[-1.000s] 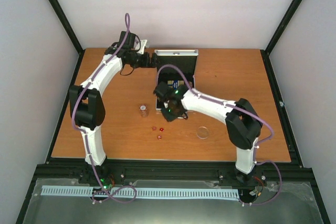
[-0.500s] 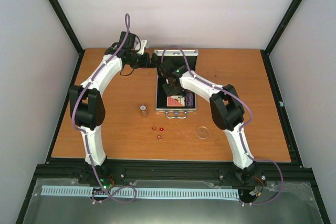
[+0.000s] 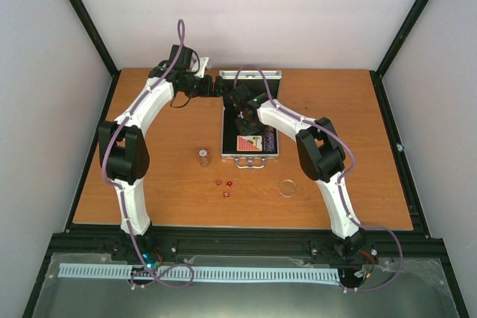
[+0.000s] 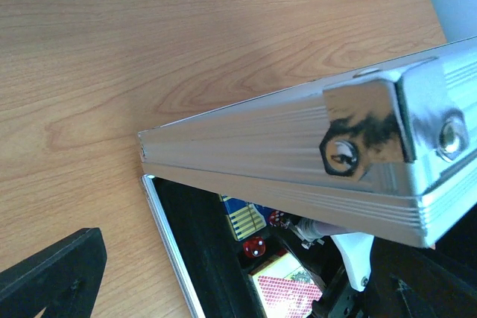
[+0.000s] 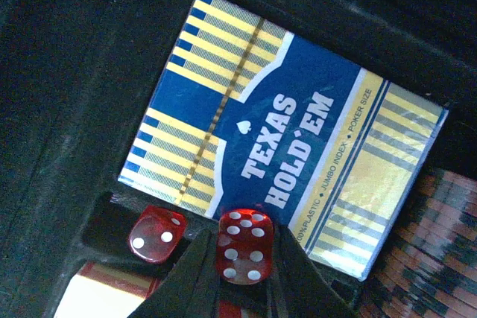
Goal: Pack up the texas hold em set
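The wooden table (image 3: 335, 184) carries the silver case (image 3: 251, 156), open at the upper centre of the top view. Its raised lid (image 4: 298, 147) sits at the left gripper (image 3: 218, 86), and that gripper is open, not grasping it. Inside, a blue card deck (image 5: 283, 161) fills the middle of the right wrist view; at its lower edge the right gripper (image 5: 241, 247) is clenched on a red die (image 5: 243, 258), with a second die (image 5: 155, 234) just to its left.
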Robot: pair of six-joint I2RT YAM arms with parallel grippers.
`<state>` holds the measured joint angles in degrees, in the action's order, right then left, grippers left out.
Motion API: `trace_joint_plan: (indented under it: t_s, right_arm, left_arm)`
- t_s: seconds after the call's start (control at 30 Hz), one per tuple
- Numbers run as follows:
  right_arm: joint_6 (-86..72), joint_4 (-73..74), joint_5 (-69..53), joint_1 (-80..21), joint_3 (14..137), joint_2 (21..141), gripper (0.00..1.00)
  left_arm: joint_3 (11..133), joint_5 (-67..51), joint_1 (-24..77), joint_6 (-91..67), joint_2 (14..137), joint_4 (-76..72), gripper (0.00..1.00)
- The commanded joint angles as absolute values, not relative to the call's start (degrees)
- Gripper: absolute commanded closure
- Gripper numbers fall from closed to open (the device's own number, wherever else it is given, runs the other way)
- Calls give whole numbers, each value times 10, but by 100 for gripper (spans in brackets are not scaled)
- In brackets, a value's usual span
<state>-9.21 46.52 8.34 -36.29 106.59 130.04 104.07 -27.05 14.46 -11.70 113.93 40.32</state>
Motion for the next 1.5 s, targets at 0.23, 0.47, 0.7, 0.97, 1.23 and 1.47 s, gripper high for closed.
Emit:
trace_joint_plan:
  t_s: [0.23,0.47,0.7,0.97,1.23,1.47]
  right_arm:
    - [-92,469,48,-360,1086,1331,90]
    - [-107,483,43,-360,1087,1323,90]
    - [-119,490,42,-360,1088,1321,73]
    - [-122,495,46,-362,1089,1305,56]
    - [-118,510,65,-389,1067,1236,0]
    - [-130,550,73,-434,1040,1179,0]
  left_arm:
    - [1058,-270,140,-108,1147,407,0]
    - [1058,-270,140,-109,1147,406,0]
    - [1056,-271,140,-109,1143,407,0]
    - [1055,-274,140,-111,1140,404,0]
    - [1057,-277,140,-111,1135,404,0]
    - [1065,-280,140,-115,1131,406,0]
